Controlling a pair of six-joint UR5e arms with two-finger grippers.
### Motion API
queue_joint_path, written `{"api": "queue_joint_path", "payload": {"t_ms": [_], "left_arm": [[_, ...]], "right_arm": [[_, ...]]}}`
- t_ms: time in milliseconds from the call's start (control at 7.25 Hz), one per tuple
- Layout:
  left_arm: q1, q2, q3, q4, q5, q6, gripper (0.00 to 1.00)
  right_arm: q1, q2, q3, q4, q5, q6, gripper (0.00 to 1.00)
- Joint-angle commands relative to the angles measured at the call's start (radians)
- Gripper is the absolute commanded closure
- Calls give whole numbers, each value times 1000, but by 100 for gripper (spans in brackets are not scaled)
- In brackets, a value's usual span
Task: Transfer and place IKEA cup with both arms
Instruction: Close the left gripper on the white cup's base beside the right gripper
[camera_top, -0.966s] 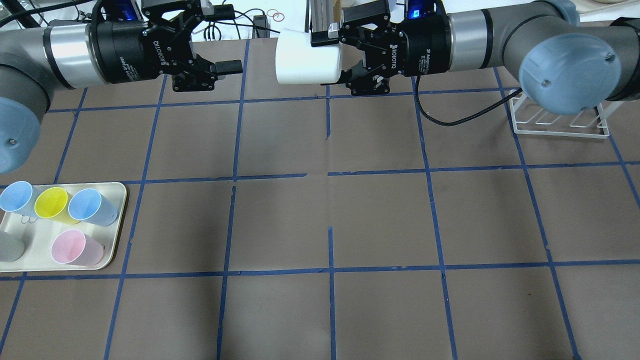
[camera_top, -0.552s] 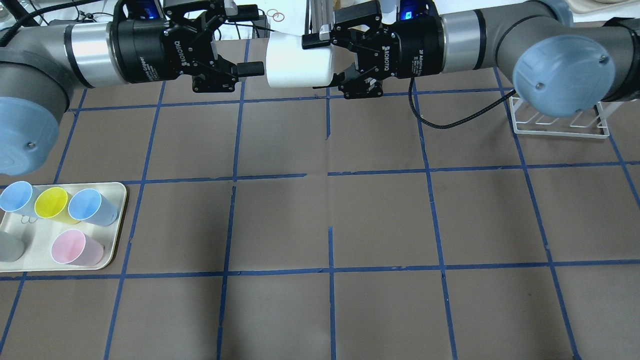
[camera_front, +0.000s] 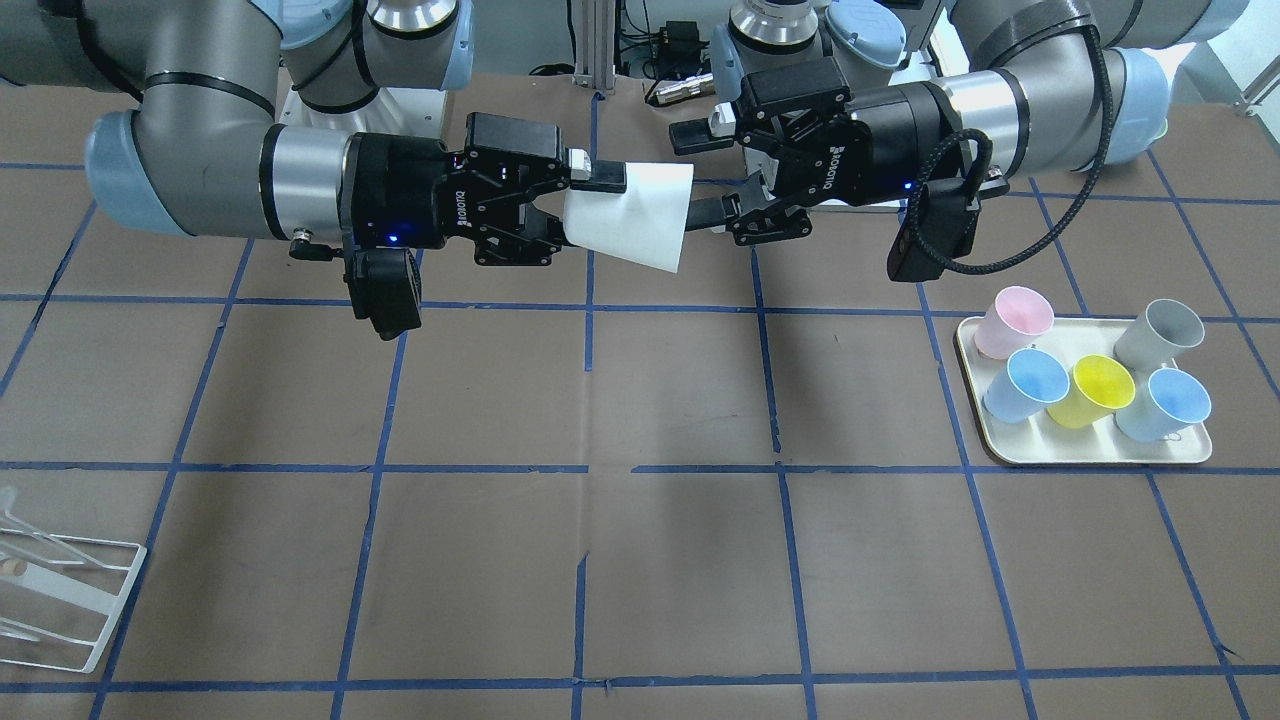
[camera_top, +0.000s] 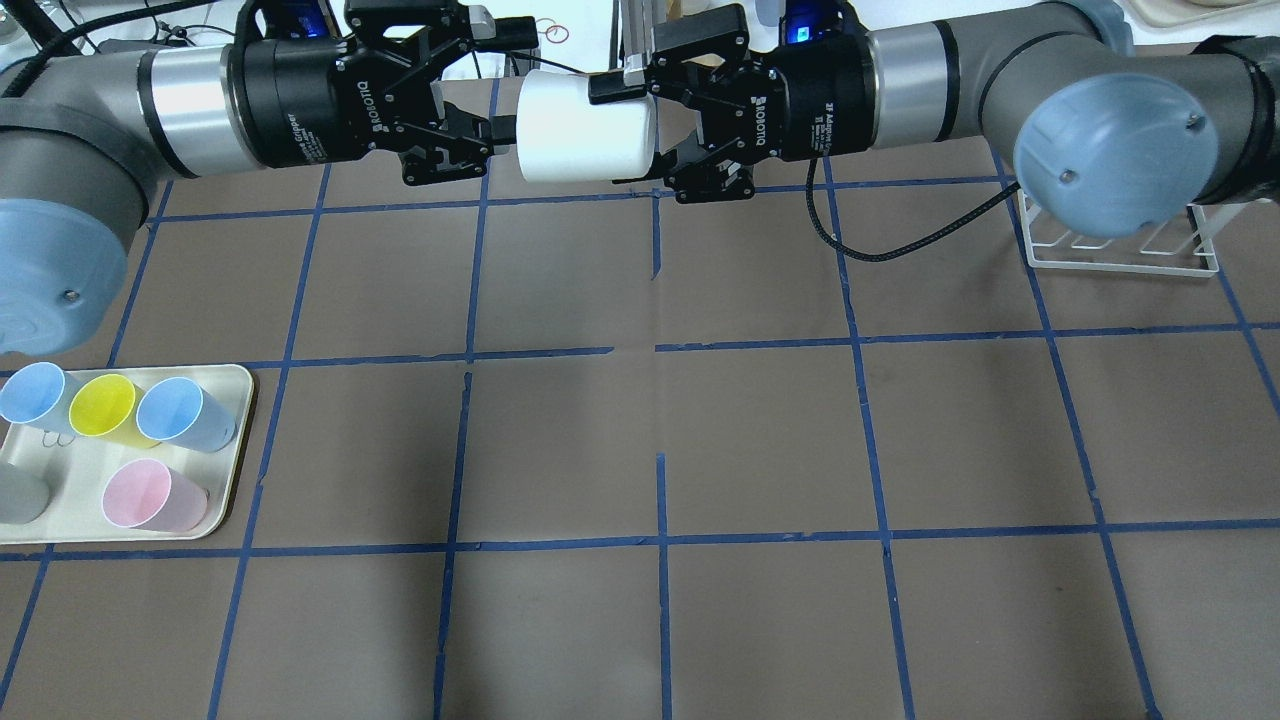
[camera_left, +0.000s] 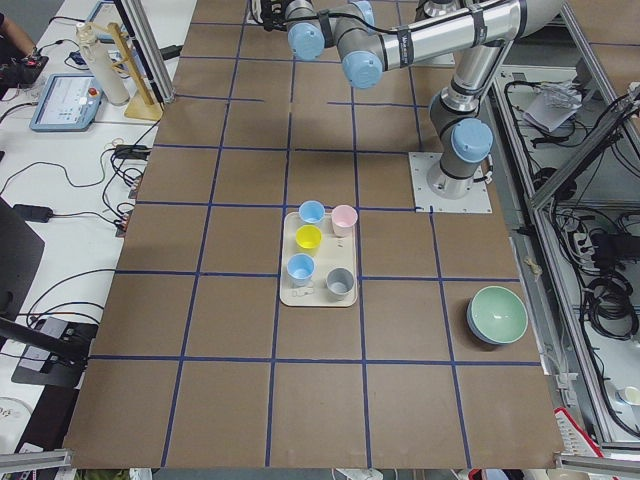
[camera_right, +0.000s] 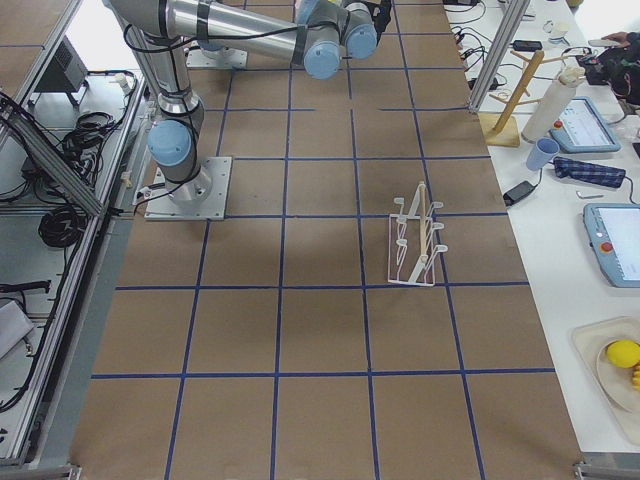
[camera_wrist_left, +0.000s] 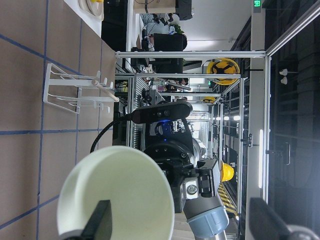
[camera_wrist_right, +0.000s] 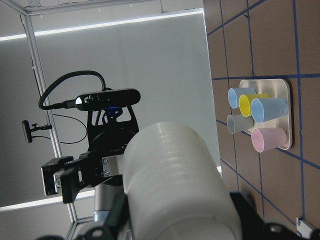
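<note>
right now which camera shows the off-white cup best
Exterior front-facing: the IKEA cup lies side-on, its whole taper visible, narrow end in the right gripper. Overhead shows its side too. Left wrist sees its mouth, right wrist its wall. Side views: too small to tell.

The off-white IKEA cup (camera_top: 585, 140) hangs on its side above the far middle of the worktop (camera_top: 760, 430), narrow base pointing right. The right gripper (camera_top: 625, 135) has its jaws clamped on that base end. The left gripper (camera_top: 510, 78), jaws spread wide, faces the open mouth, with one finger (camera_top: 500, 128) at the rim.
</note>
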Motion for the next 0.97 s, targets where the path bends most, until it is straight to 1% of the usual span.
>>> {"api": "queue_joint_path", "payload": {"t_ms": [0, 138, 276, 552, 690, 828], "left_arm": [[0, 0, -1, 0, 2, 0, 62], [1, 2, -1, 0, 8, 3, 69], [1, 2, -3, -2, 12, 5, 69], [3, 0, -3, -2, 16, 5, 79], [3, 0, -3, -2, 16, 5, 90], [5, 0, -3, 5, 16, 5, 99]], "right_arm": [[1, 0, 0, 0, -1, 0, 87], [1, 1, 0, 0, -1, 0, 87], [1, 0, 0, 0, -1, 0, 86], [1, 0, -2, -1, -1, 0, 84], [1, 0, -3, -1, 0, 0, 75], [1, 0, -3, -1, 0, -1, 73]]}}
